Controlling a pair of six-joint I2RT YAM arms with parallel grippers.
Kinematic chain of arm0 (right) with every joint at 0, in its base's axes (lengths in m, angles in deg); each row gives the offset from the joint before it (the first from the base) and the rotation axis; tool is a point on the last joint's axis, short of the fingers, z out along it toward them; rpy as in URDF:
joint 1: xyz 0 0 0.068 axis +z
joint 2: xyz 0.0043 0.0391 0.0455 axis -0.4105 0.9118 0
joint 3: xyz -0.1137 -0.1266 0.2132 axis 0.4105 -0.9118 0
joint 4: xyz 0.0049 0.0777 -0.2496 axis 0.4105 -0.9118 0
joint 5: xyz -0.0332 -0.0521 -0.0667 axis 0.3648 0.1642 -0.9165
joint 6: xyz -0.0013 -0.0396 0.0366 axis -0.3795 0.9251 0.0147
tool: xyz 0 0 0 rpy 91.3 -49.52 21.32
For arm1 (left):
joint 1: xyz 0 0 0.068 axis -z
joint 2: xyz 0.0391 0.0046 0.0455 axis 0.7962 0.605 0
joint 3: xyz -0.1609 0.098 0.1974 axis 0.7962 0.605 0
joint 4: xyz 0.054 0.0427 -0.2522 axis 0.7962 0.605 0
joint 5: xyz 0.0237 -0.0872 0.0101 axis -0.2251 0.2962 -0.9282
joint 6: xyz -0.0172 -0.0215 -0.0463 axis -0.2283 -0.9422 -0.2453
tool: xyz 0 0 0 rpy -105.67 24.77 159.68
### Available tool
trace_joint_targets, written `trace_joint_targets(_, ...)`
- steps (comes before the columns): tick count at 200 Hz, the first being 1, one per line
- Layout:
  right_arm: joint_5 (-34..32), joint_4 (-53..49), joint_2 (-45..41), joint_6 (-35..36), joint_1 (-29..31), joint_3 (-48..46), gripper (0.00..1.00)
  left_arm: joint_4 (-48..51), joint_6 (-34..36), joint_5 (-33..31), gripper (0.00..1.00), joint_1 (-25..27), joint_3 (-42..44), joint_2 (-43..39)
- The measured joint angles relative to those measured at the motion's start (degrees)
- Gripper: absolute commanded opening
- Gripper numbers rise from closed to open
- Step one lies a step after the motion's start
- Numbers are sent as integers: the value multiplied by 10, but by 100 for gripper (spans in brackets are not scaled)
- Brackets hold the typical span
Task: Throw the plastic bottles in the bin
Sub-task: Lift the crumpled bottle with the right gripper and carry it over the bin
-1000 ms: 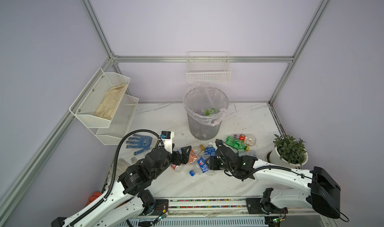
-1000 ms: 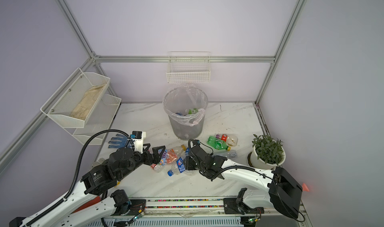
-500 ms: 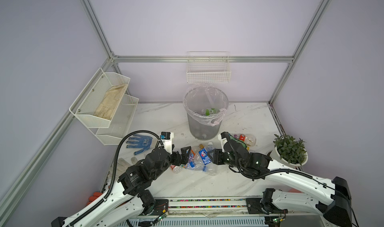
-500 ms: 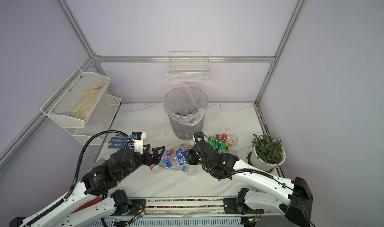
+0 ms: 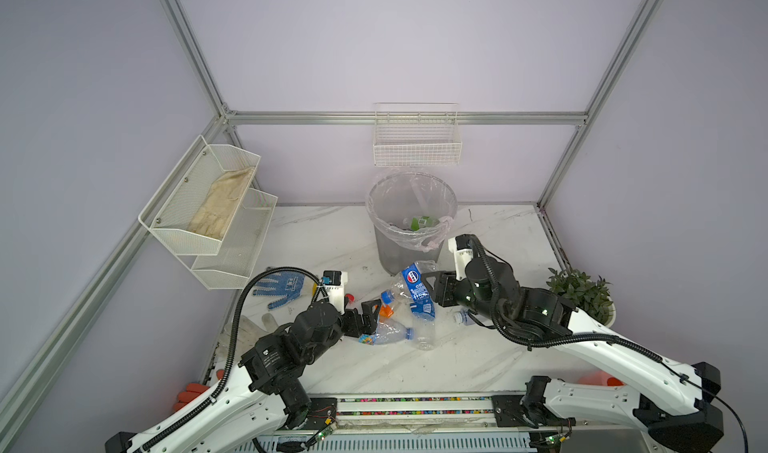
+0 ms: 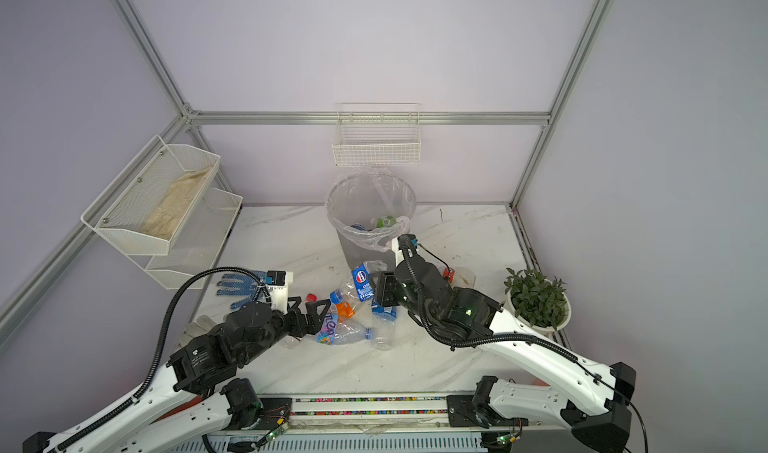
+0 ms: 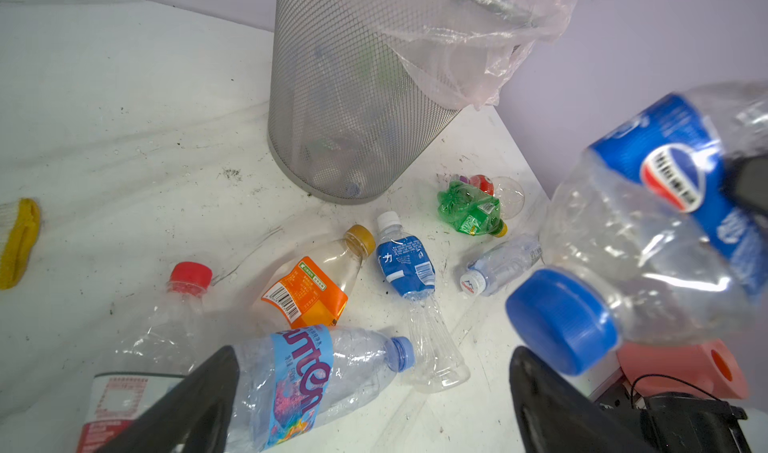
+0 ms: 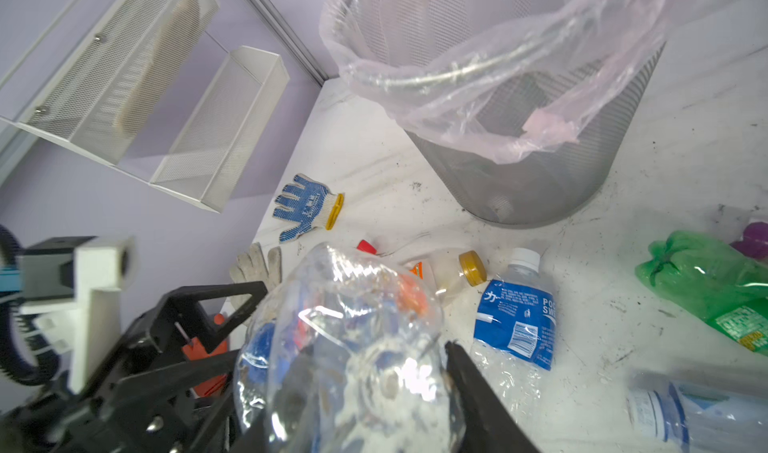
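Blue-labelled bottle (image 5: 413, 282) has left the table (image 5: 478, 359), clamped in your right jaws beside the bin (image 5: 395, 251). Your left jaws gape empty over the remaining bottles (image 5: 386, 334). Raise it over the rim next.

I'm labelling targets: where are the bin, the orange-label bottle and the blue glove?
bin (image 5: 395, 255), in a top view, mesh wall
orange-label bottle (image 7: 306, 292), left wrist view, its label
blue glove (image 8: 305, 205), right wrist view, its palm
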Motion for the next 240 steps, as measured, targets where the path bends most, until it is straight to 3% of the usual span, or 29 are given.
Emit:
trace_joint_targets(108,-89,-49,50,103,0,232,35,5,-19,0,100,11,37,-7)
trace_joint_targets(240,-184,-64,101,145,0,334,37,5,-27,0,100,11,38,-5)
